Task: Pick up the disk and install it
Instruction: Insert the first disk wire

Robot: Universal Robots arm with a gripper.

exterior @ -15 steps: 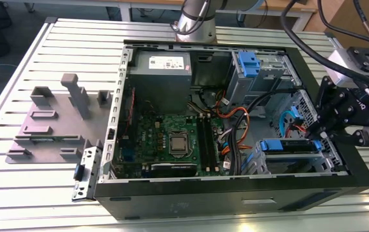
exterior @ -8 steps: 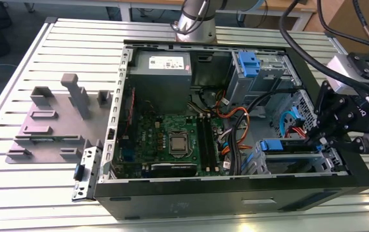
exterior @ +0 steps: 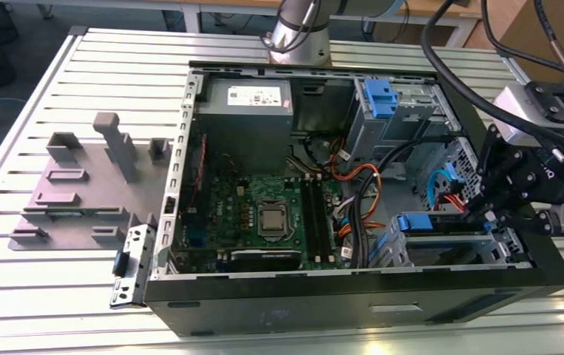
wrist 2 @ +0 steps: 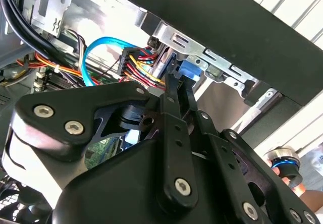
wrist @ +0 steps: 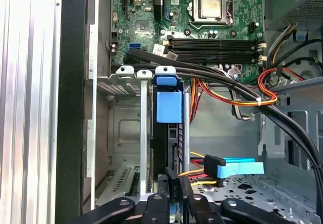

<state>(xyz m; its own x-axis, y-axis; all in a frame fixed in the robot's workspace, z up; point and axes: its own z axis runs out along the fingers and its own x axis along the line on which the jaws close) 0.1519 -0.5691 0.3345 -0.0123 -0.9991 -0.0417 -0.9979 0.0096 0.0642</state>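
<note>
Slatted pale metal makes up the desk [exterior: 45, 96], and on it lies an open black computer case [exterior: 361, 296] with its motherboard [exterior: 262, 214] facing up, a grey power-supply box [exterior: 247, 111] at the far end and a grey fixture plate [exterior: 75, 200] with upright blocks off toward the exterior view's left. The gripper [exterior: 494, 214] hangs over the drive cage [exterior: 459, 248] in the corner of the case toward the exterior view's right. In the first wrist view the disk [wrist: 169, 133] stands on edge in a slot of that cage, its blue bracket [wrist: 168, 105] facing the camera, with 2 empty white-tabbed rails [wrist: 134, 72] just beside it. Both wrist views show the dark fingers [wrist: 174, 186] meeting the edge of the disk nearest the camera; from these pictures I judge the jaws shut on themselves with their tips against the disk, not gripping it, though the contact itself is partly hidden by the gripper body. The step in hand looks like the install itself: the disk appears already down inside its bay, not yet clearly seated. A blue data cable [wrist: 237, 167] and a bundle of red, yellow and black power wires [wrist: 199, 171] lie close beside the fingers, and thick black cables [wrist: 227, 82] cross above the cage. Finishing calls for a straight push along the rails, keeping the disk square to the slot and the fingers clear of those connectors, until the bracket latches.
</note>
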